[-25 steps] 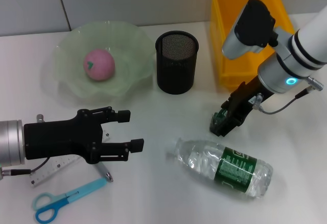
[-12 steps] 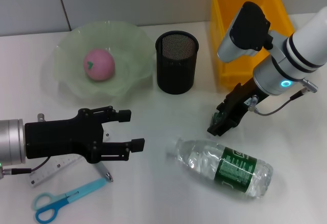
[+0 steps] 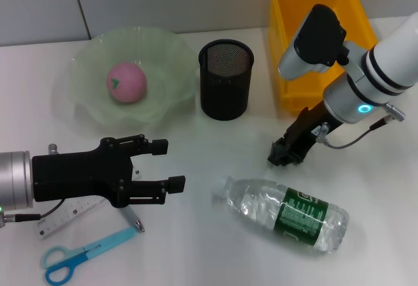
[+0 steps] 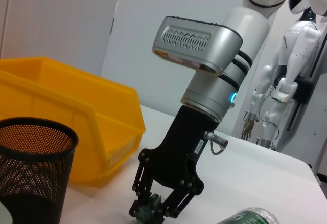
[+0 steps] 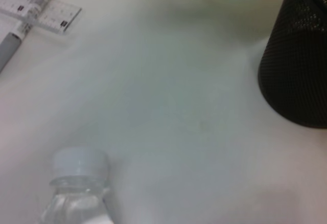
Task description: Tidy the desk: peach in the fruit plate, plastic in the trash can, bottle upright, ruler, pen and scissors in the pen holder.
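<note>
The left hand (image 3: pixel 171 165) covers most of the pen (image 3: pixel 133 219) and part of the ruler (image 3: pixel 68 216) near the counter's front edge. What the right hand (image 4: pixel 156 207) grips is a small crumpled green scrap. The bin's (image 3: pixel 312 12) far wall is in view.

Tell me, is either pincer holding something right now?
Yes: the right pincer pinches a small crumpled green plastic scrap between its fingertips, low over the desk. The left pincer is open, empty.
</note>
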### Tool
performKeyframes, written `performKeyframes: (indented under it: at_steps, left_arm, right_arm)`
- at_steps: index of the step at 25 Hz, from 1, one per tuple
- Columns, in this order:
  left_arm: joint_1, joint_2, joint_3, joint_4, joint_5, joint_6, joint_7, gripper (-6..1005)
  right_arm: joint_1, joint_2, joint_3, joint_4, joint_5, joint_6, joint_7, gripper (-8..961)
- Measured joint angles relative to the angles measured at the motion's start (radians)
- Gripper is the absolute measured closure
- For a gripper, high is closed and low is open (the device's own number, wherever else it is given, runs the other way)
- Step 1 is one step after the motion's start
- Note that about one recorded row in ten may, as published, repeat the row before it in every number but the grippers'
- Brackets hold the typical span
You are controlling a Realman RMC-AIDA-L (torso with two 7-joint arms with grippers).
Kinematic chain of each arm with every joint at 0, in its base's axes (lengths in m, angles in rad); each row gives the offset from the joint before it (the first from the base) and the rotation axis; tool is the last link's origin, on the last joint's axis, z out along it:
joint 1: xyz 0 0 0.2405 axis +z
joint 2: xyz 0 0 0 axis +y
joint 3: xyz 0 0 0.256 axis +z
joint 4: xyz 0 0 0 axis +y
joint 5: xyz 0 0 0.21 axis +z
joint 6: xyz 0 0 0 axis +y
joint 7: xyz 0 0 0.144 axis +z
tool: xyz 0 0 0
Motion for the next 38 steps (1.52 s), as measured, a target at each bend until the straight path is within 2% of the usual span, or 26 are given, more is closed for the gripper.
performKeyframes:
  at_steps: [8, 10, 13, 15, 19, 23, 25, 31, 34, 35, 38]
  left_arm:
    - [-0.003, 0.0, 0.0, 0.001, 0.0, -0.007, 0.0, 152]
    - [-0.003, 0.0, 0.0, 0.001, 0.0, -0.009, 0.0, 152]
    - [-0.004, 0.0, 0.0, 0.001, 0.0, -0.011, -0.001, 152]
    - [-0.005, 0.0, 0.0, 0.001, 0.0, -0.012, -0.002, 152]
    - [-0.007, 0.0, 0.0, 0.0, 0.001, -0.012, -0.002, 152]
    - [-0.007, 0.0, 0.0, -0.001, 0.002, -0.012, -0.002, 152]
    - [-0.007, -0.002, 0.0, -0.002, 0.002, -0.012, -0.002, 152]
    - [-0.006, -0.008, -0.001, -0.003, 0.0, -0.015, -0.01, 152]
    - [-0.006, -0.013, -0.001, -0.001, 0.001, -0.018, -0.014, 152]
    - [-0.006, -0.015, -0.002, -0.002, 0.001, -0.02, -0.014, 152]
    - [-0.006, -0.021, -0.001, -0.005, 0.002, -0.025, -0.008, 152]
  right_arm:
    - [-0.006, -0.004, 0.04, -0.036, 0.021, -0.043, 0.005, 637]
    - [-0.009, -0.006, 0.113, -0.08, 0.041, -0.103, 0.005, 668]
    - [-0.018, -0.007, 0.162, -0.125, 0.066, -0.153, 0.005, 694]
    - [-0.058, -0.009, 0.216, -0.213, 0.127, -0.207, -0.001, 718]
    - [-0.093, -0.012, 0.264, -0.275, 0.178, -0.224, -0.004, 765]
    - [-0.118, -0.016, 0.371, -0.319, 0.235, -0.247, -0.012, 793]
    - [-0.154, -0.016, 0.454, -0.348, 0.316, -0.229, -0.032, 801]
    - [-0.21, -0.018, 0.542, -0.354, 0.438, -0.123, -0.044, 826]
    - [-0.221, -0.03, 0.567, -0.318, 0.463, -0.048, -0.044, 842]
    - [-0.223, -0.04, 0.569, -0.282, 0.464, -0.006, -0.043, 849]
    - [-0.219, -0.053, 0.565, -0.246, 0.46, 0.025, -0.043, 872]
